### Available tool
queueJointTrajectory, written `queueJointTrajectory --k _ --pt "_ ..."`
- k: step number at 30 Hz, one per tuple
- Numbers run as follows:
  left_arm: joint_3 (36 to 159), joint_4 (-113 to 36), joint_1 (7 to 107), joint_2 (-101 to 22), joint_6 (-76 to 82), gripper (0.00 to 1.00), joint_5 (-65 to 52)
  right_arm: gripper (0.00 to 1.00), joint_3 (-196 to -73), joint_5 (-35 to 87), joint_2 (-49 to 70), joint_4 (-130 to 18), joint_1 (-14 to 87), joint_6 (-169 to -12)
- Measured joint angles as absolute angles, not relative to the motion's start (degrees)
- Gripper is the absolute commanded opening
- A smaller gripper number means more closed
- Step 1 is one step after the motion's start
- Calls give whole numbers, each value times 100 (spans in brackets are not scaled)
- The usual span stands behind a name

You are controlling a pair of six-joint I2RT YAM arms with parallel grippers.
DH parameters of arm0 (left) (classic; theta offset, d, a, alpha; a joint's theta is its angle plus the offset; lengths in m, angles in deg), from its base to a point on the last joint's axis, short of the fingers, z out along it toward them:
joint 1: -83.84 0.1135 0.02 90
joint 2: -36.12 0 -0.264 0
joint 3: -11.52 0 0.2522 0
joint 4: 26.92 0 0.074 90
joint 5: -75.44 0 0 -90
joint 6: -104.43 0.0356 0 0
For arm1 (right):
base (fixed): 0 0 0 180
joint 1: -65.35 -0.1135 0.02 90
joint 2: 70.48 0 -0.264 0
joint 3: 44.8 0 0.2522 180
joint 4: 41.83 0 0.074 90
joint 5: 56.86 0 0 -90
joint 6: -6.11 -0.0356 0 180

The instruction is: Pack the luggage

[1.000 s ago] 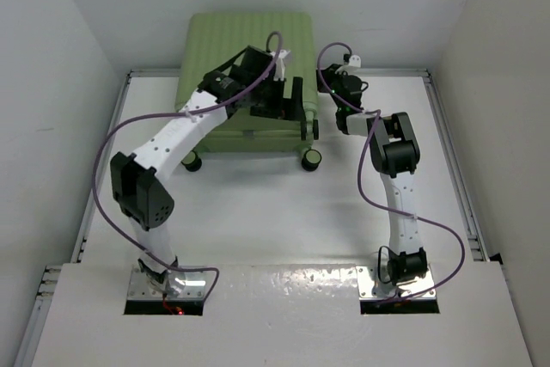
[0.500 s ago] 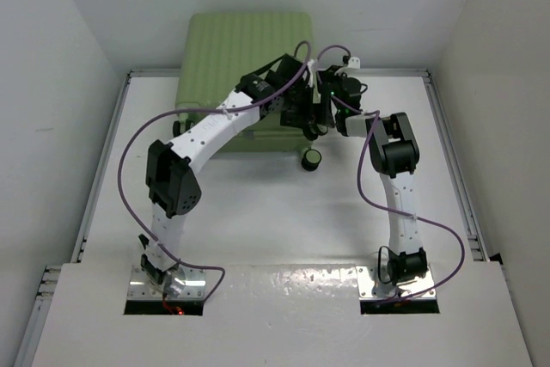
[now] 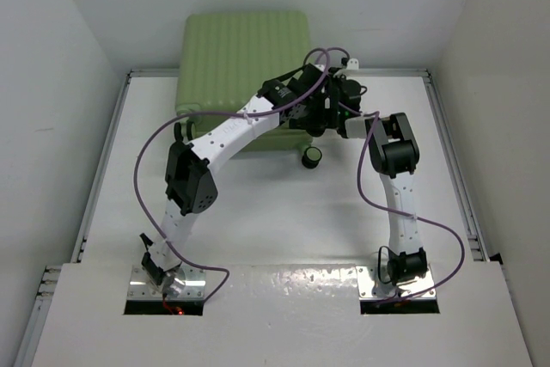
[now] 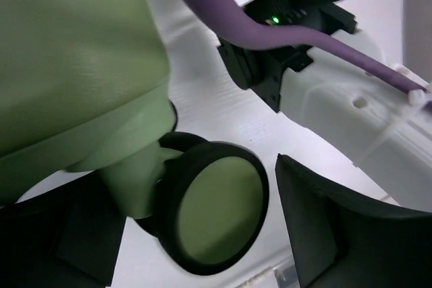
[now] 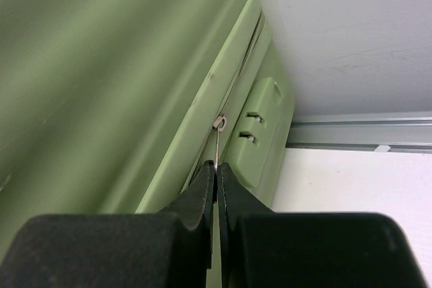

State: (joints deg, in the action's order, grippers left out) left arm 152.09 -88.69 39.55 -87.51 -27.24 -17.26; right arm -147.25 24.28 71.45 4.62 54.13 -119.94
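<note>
The luggage [image 3: 241,49] is a light-green ribbed suitcase lying closed at the back of the table. In the left wrist view its shell [image 4: 67,65] fills the upper left. A black wheel [image 4: 216,214] with a green hub sits between the fingers of my left gripper [image 4: 199,214], which is open; a gap shows beside the right finger [image 4: 324,234]. That wheel [image 3: 311,157] is at the suitcase's near right corner. My right gripper [image 5: 215,166] is shut on the thin metal zipper pull [image 5: 217,141] on the suitcase's side seam [image 5: 229,92].
The right arm [image 3: 391,148] and the left arm [image 3: 223,131] meet close together at the suitcase's right side. White walls surround the table, and a metal rail [image 5: 358,133] runs along its back edge. Purple cables [image 4: 283,32] loop off both arms.
My left arm has swung right, from the suitcase's front right part to its near right wheel, and its jaws have narrowed a little. The right gripper has stayed on the zipper pull.
</note>
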Motion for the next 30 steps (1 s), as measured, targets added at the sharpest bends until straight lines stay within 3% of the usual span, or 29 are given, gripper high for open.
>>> queueJointTrajectory --k 2,4,13,16,22,25,30 --pt "15167 -8840 3959 -8742 -2742 89 -1804 0 -14690 2382 7141 516 5406 -11996" --pt "15100 -8812 3961 -8718 -2762 100 -1839 0 -14637 2356 7123 558 5400 -11998" --pt "15172 -8862 3968 -8718 -2738 100 -1870 0 -14493 2330 7049 613 5389 -12003" --pt "15515 -9089 3968 -8906 -2705 89 -1946 0 -14440 2321 7042 685 5389 -12007" --pt "15351 -9087 3974 -8939 -2556 46 -2292 0 -14427 2306 7038 700 5386 -12009" --pt "14780 -8654 3974 -8644 -2482 3 -2349 0 -14427 2288 7038 709 5386 -12007" --pt "13578 -7791 4009 -7999 -2200 0 -2287 0 -14276 2227 6955 766 5386 -11990"
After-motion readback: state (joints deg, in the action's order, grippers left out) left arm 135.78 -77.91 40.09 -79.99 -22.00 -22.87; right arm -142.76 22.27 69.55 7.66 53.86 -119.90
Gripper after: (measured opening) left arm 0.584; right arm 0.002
